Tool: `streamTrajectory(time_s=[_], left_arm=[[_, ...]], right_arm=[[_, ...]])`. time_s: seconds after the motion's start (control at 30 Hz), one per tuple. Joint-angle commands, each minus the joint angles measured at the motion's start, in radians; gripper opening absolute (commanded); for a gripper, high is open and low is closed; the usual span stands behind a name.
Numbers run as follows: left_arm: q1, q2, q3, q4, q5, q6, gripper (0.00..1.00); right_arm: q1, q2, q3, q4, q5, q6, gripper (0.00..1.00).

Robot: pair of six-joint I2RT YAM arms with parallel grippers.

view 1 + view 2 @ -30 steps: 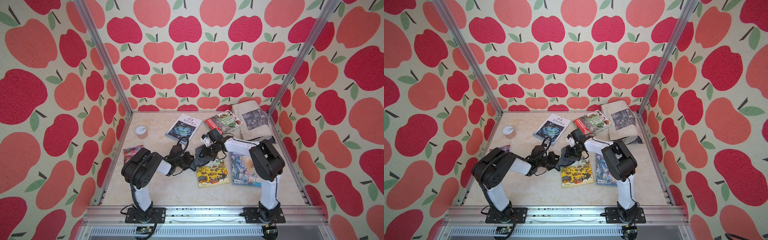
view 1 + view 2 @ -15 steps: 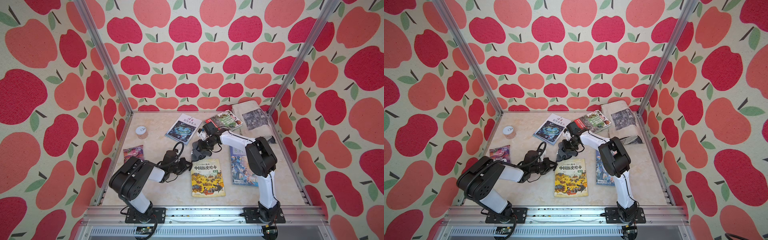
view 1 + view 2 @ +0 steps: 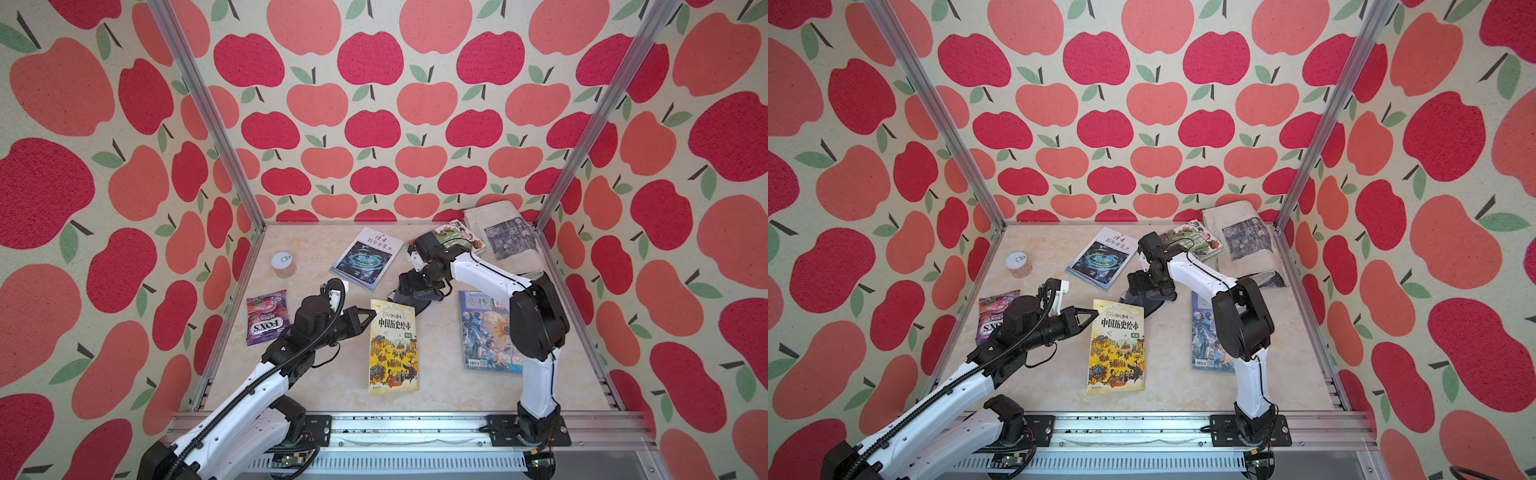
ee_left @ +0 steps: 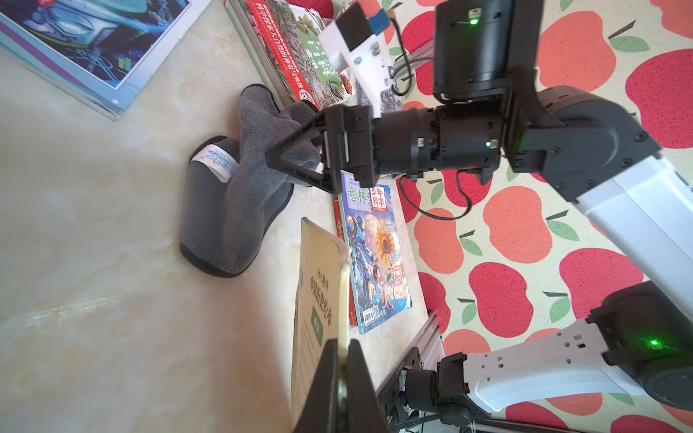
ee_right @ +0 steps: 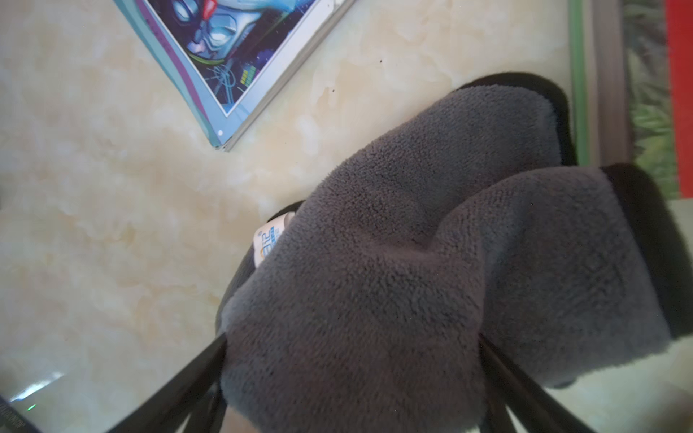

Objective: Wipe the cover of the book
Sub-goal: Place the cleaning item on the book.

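The book (image 3: 392,347) (image 3: 1117,347), with a yellow cover and Chinese title, is tilted up in the middle of the table, its left edge raised. My left gripper (image 3: 371,311) (image 3: 1093,311) is shut on its far left corner; in the left wrist view its jaws (image 4: 342,356) pinch the cover edge of the book (image 4: 318,285). A crumpled grey cloth (image 3: 417,305) (image 3: 1152,305) (image 4: 232,210) lies just behind the book. My right gripper (image 3: 405,291) (image 5: 352,360) stands open over the cloth (image 5: 375,281), one finger on each side of it.
A blue science magazine (image 3: 368,257) lies at the back, a green nature book (image 3: 457,237) and a newspaper (image 3: 507,237) at the back right. A comic magazine (image 3: 486,332) lies right of the book. A candy bag (image 3: 266,316) and small can (image 3: 284,264) sit left.
The book has straightened and slid left, drawn by my left gripper as that arm pulled back. My right gripper, shut on the cloth before, has opened over it.
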Motion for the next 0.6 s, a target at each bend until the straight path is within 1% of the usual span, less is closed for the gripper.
streamTrajectory(time_s=[0.0, 0.03, 0.13, 0.2, 0.23, 0.27, 0.33, 0.4, 0.47, 0.53, 0.57], left_arm=[[-0.026, 0.070, 0.064, 0.067, 0.029, 0.006, 0.00], [-0.036, 0.099, 0.077, 0.111, 0.038, -0.002, 0.00], [-0.070, 0.224, 0.136, 0.236, 0.070, -0.024, 0.00], [-0.088, 0.319, 0.186, 0.313, 0.094, -0.039, 0.00], [-0.097, 0.367, 0.209, 0.365, 0.114, -0.054, 0.00], [-0.102, 0.409, 0.234, 0.413, 0.133, -0.073, 0.00], [-0.114, 0.480, 0.272, 0.494, 0.162, -0.104, 0.00], [-0.128, 0.551, 0.308, 0.560, 0.177, -0.126, 0.00], [-0.145, 0.643, 0.352, 0.669, 0.208, -0.179, 0.00], [-0.164, 0.746, 0.402, 0.811, 0.238, -0.260, 0.00], [-0.176, 0.801, 0.433, 0.882, 0.255, -0.306, 0.00]], right_arm=[[-0.074, -0.187, -0.068, -0.007, -0.059, 0.005, 0.99], [-0.092, -0.231, -0.084, -0.015, -0.072, 0.008, 0.99], [-0.133, -0.355, -0.151, -0.035, -0.038, 0.005, 0.99], [-0.176, -0.419, -0.209, -0.024, -0.075, 0.017, 0.99], [-0.203, -0.429, -0.223, -0.036, -0.118, 0.023, 0.99], [-0.216, -0.431, -0.224, -0.067, -0.136, 0.019, 0.99], [-0.220, -0.447, -0.235, -0.114, -0.050, 0.019, 0.99], [-0.230, -0.508, -0.299, -0.062, -0.069, 0.038, 0.99], [-0.237, -0.591, -0.348, -0.013, -0.076, 0.062, 0.99], [-0.246, -0.665, -0.368, -0.006, -0.024, 0.078, 0.99], [-0.262, -0.697, -0.376, -0.001, -0.017, 0.080, 0.99]])
